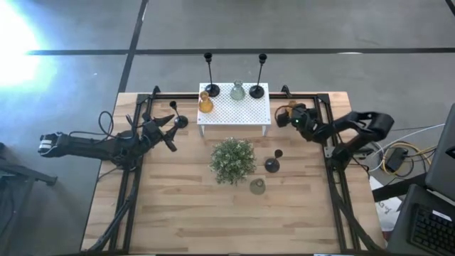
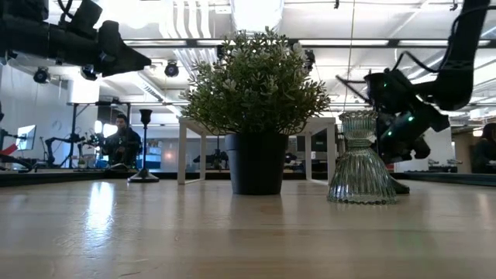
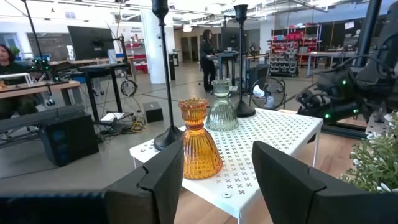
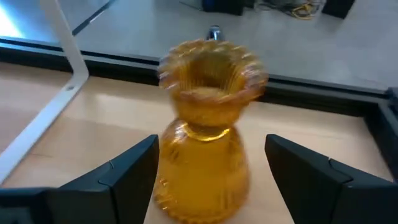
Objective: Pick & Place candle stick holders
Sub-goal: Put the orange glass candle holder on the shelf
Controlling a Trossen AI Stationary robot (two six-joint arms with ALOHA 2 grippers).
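Amber ribbed glass fills the gap between our right gripper's [image 4: 211, 171] fingers: they stand partly spread, one on each side of an amber holder [image 4: 205, 134], neither pad touching it, so nothing is held yet. To do this step well, we judge we should push in until the pads flank the narrow waist under the flared rim, stay level, and close gently, since fluted glass is slick and the bulb body would squeeze out of a low pinch.

Our left gripper [image 3: 214, 180] hovers at the left end of the white perforated stand [image 1: 249, 110], fingers partly apart and empty, looking toward a second amber holder [image 3: 198, 140] near the stand's corner. A clear-grey holder [image 3: 221, 107] sits just behind it, and two tall thin black stems [image 3: 166, 74] rise on round bases.

Out on the wooden bench [image 1: 178, 213], another clear-grey ribbed holder [image 2: 361, 159] stands upright beside the bushy potted plant [image 2: 256, 101] (dark pot, matte), with a black holder [image 1: 272, 165] near it.
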